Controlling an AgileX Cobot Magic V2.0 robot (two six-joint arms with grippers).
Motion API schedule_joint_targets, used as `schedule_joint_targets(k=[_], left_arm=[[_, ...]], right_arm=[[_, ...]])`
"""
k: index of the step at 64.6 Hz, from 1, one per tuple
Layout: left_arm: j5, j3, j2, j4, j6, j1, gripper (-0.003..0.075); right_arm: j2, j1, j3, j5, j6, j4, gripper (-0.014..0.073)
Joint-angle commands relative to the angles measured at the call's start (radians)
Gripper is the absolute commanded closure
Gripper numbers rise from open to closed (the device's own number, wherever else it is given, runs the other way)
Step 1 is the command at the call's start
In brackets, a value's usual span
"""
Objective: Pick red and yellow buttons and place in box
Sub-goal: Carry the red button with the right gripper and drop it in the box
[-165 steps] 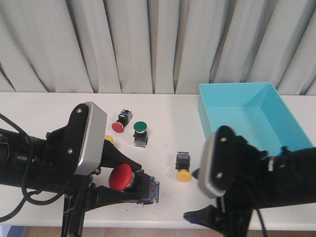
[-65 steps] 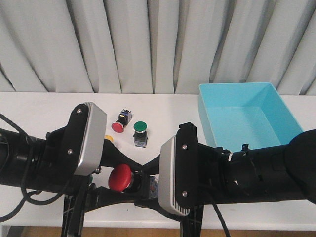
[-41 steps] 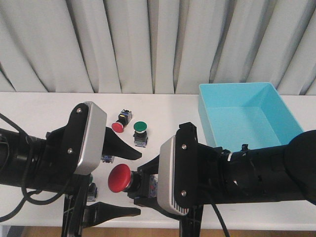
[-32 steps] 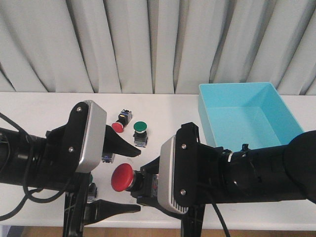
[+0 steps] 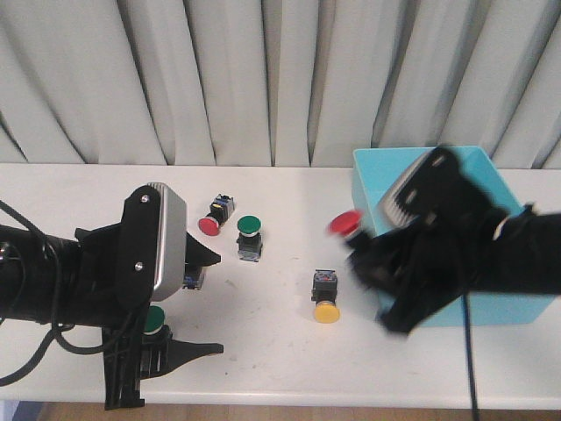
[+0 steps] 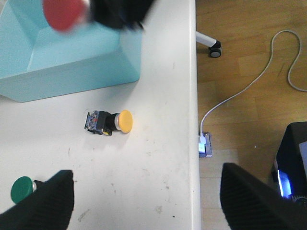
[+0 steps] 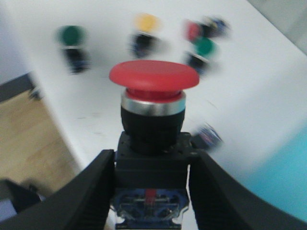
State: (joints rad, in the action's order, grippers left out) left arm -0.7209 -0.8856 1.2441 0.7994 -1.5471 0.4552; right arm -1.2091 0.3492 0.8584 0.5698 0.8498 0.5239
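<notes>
My right gripper (image 5: 364,254) is shut on a large red button (image 5: 346,222) and holds it in the air just left of the turquoise box (image 5: 491,175). In the right wrist view my right gripper (image 7: 151,203) clamps the button's black body, red cap (image 7: 153,75) up. My left gripper (image 5: 219,303) is open and empty near the table's front edge, also in the left wrist view (image 6: 146,206). A yellow button (image 5: 325,303) lies on its side mid-table, also seen in the left wrist view (image 6: 110,123). A small red button (image 5: 213,219) lies farther back.
A green button (image 5: 250,230) stands beside the small red one. Another green button (image 5: 155,320) sits by my left arm, with a button body (image 5: 193,281) partly hidden behind it. In the left wrist view the table edge (image 6: 196,120) borders floor and cable.
The large red button passed from my left gripper to my right one. My left gripper opened and drew back. My right arm swung right and back with the button, toward the box.
</notes>
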Motion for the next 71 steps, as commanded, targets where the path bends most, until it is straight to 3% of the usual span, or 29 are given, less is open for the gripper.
schedule_joint_targets(k=[1, 8, 22, 44, 71], left_arm=[[0.031, -0.022, -0.021, 0.036, 0.016, 0.004, 0.0130], [0.031, -0.022, -0.021, 0.036, 0.016, 0.004, 0.0130], [0.031, -0.022, -0.021, 0.036, 0.019, 0.004, 0.0130], [0.030, -0.022, -0.021, 0.036, 0.020, 0.004, 0.0130], [0.030, -0.022, -0.021, 0.036, 0.021, 0.004, 0.0130]], right_arm=[[-0.014, -0.119, 0.086, -0.013, -0.275, -0.129, 0.0349], [-0.119, -0.252, 0.190, 0.077, -0.507, -0.299, 0.0349], [-0.384, -0.350, 0.401, 0.261, -0.702, -0.486, 0.0349], [-0.707, -0.357, 0.621, 0.311, -0.736, -0.505, 0.0349], [-0.832, -0.357, 0.634, 0.292, -0.735, -0.565, 0.0348]])
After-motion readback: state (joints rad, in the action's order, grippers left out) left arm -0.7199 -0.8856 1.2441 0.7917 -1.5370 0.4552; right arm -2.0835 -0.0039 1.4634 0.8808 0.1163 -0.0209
